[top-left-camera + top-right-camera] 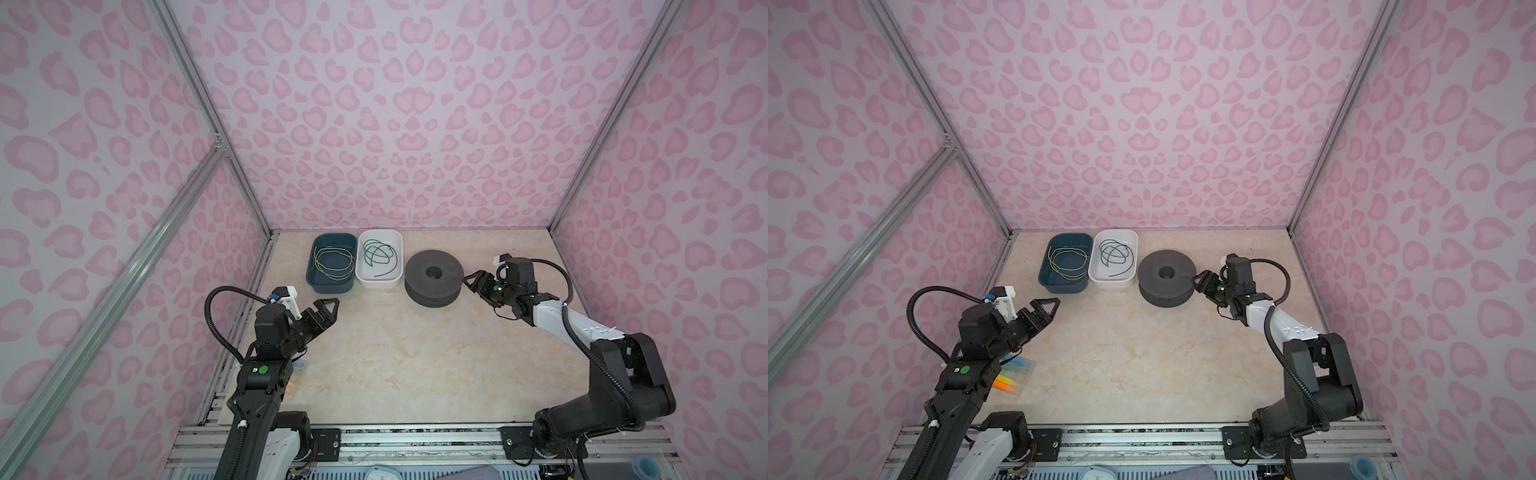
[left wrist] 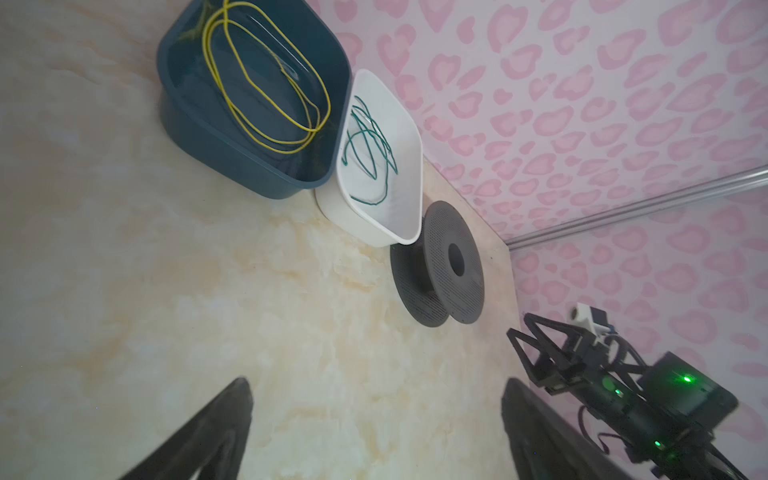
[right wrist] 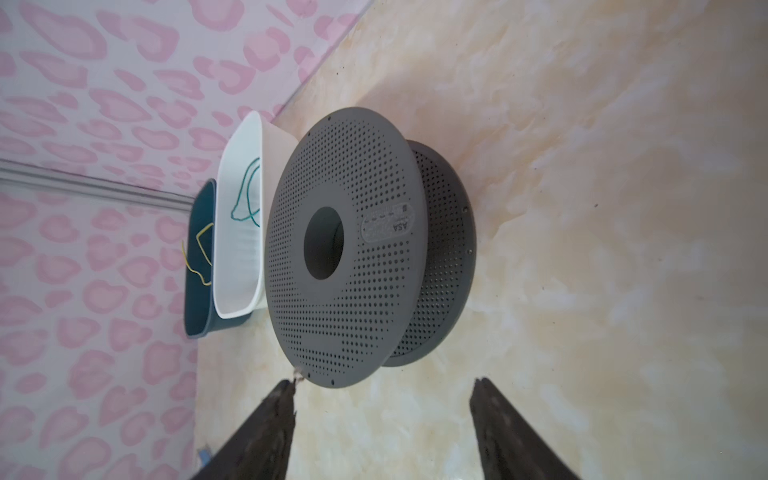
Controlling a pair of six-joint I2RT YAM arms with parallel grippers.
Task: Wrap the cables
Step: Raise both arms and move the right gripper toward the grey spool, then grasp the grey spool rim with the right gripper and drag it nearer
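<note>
Both left fingers (image 2: 226, 415) and right fingers (image 3: 503, 432) apart, empty; right beside spool (image 3: 365, 266)

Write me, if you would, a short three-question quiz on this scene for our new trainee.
1. True or false: the yellow cable and the green cable lie in the same tub.
2. Which thing stands nearest the right end effector? A) dark blue tub B) white tub C) grey spool
3. What is the left end effector holding?

Key
1. False: the yellow cable is in the dark blue tub, the green cable in the white tub.
2. C
3. Nothing; its jaws stand open and empty.
</note>
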